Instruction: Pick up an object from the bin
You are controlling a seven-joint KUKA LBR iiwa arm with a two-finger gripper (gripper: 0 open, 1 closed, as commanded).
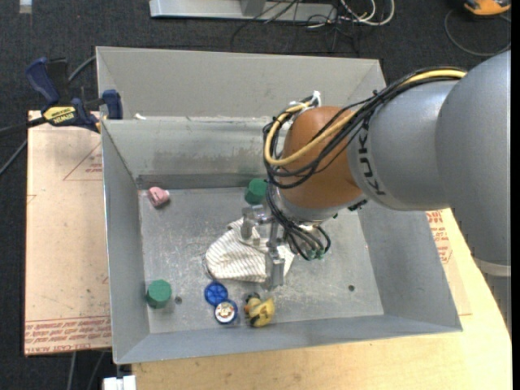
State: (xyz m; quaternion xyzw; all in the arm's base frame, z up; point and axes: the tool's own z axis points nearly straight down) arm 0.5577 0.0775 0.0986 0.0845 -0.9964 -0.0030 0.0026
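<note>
Even, fairly bright light from above. The walls of the bin (122,242) read pale; its floor is mid-grey with light scuffs and a darker band under the back wall. The arm (439,145) carries a broad soft highlight on its upper side, the orange cover (317,161) a dull sheen. A faint shadow lies beneath the arm, right of the cloth (231,258). The carpet (49,23) around is dark.
</note>
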